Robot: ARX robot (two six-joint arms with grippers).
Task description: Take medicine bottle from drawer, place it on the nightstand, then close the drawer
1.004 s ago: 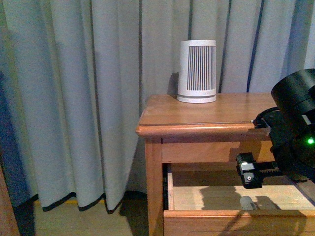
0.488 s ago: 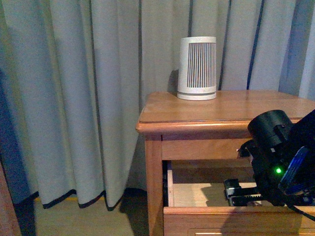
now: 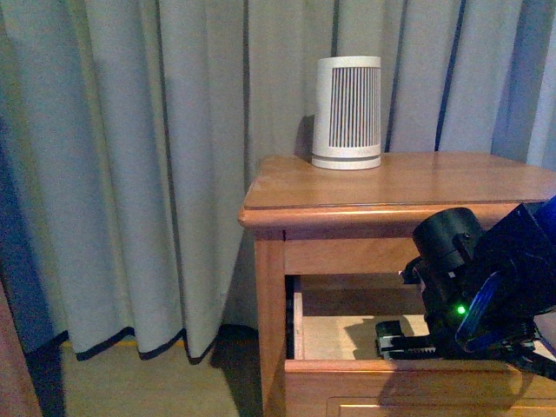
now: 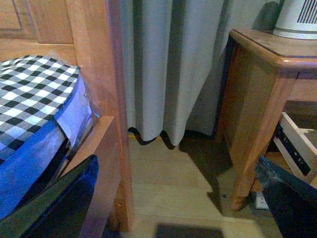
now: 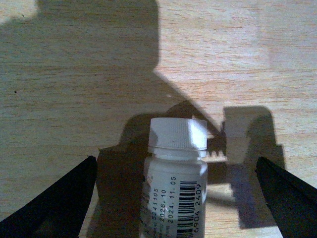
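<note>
The nightstand point(image 3: 417, 187) stands at the right, its upper drawer point(image 3: 365, 382) pulled open with pale wood inside. My right gripper point(image 3: 391, 340) reaches down into the drawer. In the front view the arm hides the medicine bottle. In the right wrist view the medicine bottle point(image 5: 174, 193), white with a ribbed cap and a barcode label, lies on the drawer floor between the spread jaws of my right gripper point(image 5: 174, 163), which is open and not touching it. My left gripper point(image 4: 176, 171) is open and empty, low over the floor between the bed and the nightstand point(image 4: 257, 84).
A tall white slatted device point(image 3: 347, 113) stands at the back of the nightstand top. Grey curtains point(image 3: 130, 174) hang behind. In the left wrist view a wooden bed frame point(image 4: 99, 99) with checked bedding point(image 4: 34, 94) is beside my left gripper.
My right arm has moved down and to the left, deeper into the open drawer. The bottle that showed in the front view is now hidden behind the arm.
</note>
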